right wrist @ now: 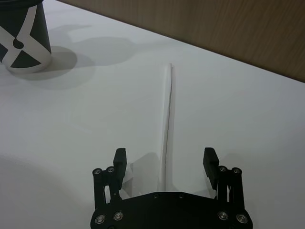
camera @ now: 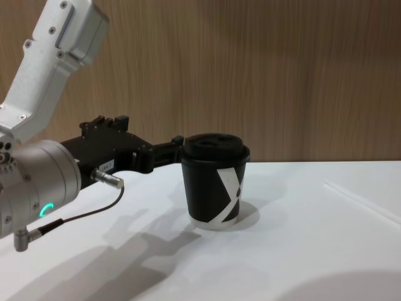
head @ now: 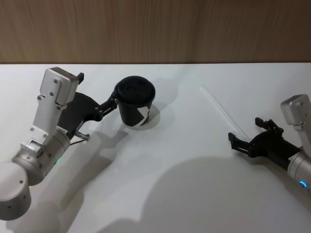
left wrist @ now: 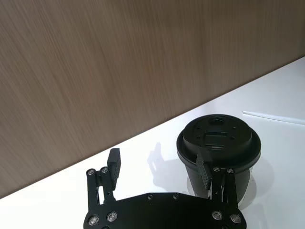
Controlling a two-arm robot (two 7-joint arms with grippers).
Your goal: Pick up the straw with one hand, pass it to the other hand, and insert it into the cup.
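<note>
The black lidded cup (head: 136,104) with its white stripe stands upright on the white table, left of centre. My left gripper (head: 98,90) is open beside it, and one fingertip (left wrist: 205,172) rests against the cup's (left wrist: 219,143) side just under the lid. The thin white straw (head: 223,112) lies flat on the table to the right. My right gripper (head: 245,131) is open at the straw's near end. In the right wrist view the straw (right wrist: 167,114) runs between that gripper's (right wrist: 164,162) two spread fingers, which are not touching it.
A wooden wall (head: 155,29) closes off the back of the white table (head: 180,184). From the chest, the cup (camera: 216,188) shows side-on with the left gripper (camera: 150,141) reaching in from the left, a thin cable (camera: 94,210) hanging below it.
</note>
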